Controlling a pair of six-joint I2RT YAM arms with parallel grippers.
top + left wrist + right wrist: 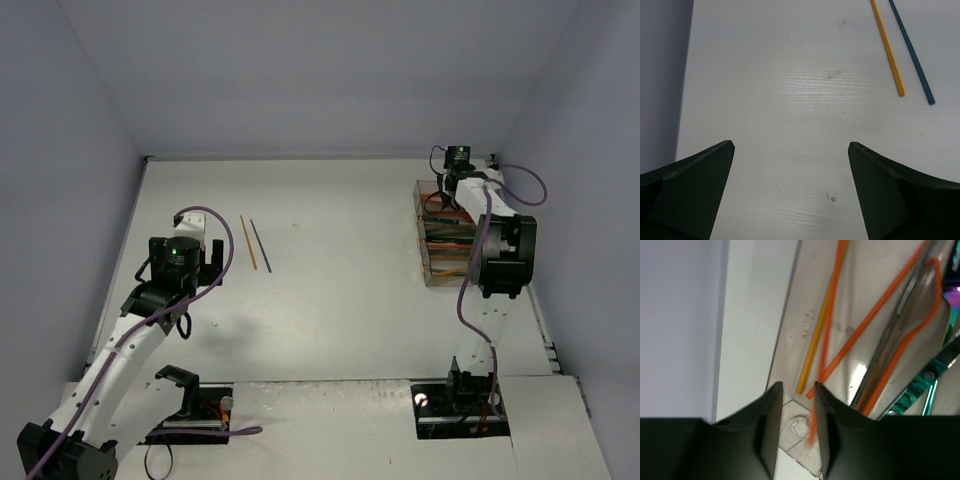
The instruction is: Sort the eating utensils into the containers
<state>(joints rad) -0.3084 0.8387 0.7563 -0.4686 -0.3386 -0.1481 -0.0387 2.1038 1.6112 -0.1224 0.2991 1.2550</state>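
Orange chopstick [824,347] blurred, seemingly loose | right claw [797,387] slightly parted | left claw [791,144] wide

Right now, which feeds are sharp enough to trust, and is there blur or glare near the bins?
Right wrist view: the orange stick between the jaws of the right gripper is smeared, and white glare patches the clear bin. Left wrist view: crisp, orange chopstick and teal chopstick sharp-edged. Top view: even light, faint shadow on the table by the left arm.
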